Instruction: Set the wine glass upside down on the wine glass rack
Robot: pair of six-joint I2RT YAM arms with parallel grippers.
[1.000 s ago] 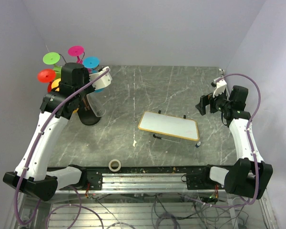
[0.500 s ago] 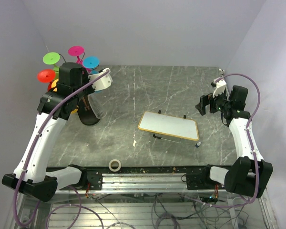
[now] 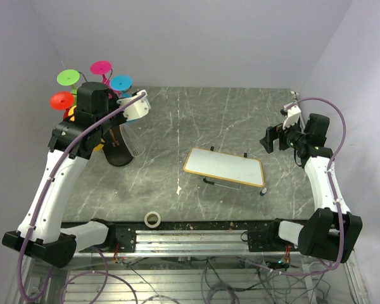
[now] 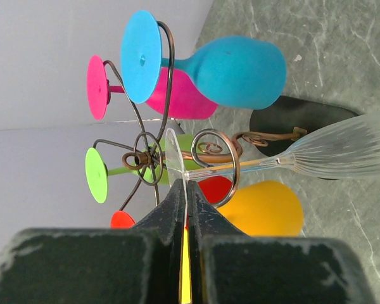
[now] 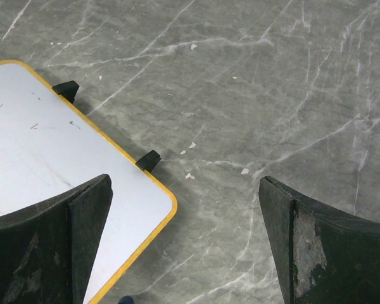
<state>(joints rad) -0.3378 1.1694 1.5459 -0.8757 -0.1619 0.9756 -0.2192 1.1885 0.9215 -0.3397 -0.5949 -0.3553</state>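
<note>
The wine glass rack (image 4: 151, 149), thin dark wire with curled scrolls, stands at the table's far left, with its black oval base (image 3: 119, 156) on the table. Several coloured glasses hang on it upside down. In the left wrist view my left gripper (image 4: 183, 190) is shut on the foot of a clear wine glass (image 4: 342, 152). The glass's stem lies inside a copper scroll loop (image 4: 223, 166) and its bowl hangs downward. The clear bowl (image 3: 132, 143) also shows in the top view beside the rack's stem. My right gripper (image 5: 183, 234) is open and empty, hovering over the table's right side (image 3: 269, 139).
A white board with a yellow rim (image 3: 223, 167) lies mid-table; its corner (image 5: 44, 164) sits under my right gripper. A tape roll (image 3: 152, 219) lies near the front edge and a small dark object (image 3: 263, 191) right of the board. Walls close in behind and left of the rack.
My left arm has shifted slightly left and back, carrying the clear glass a little further into the rack. The right arm has not moved.
</note>
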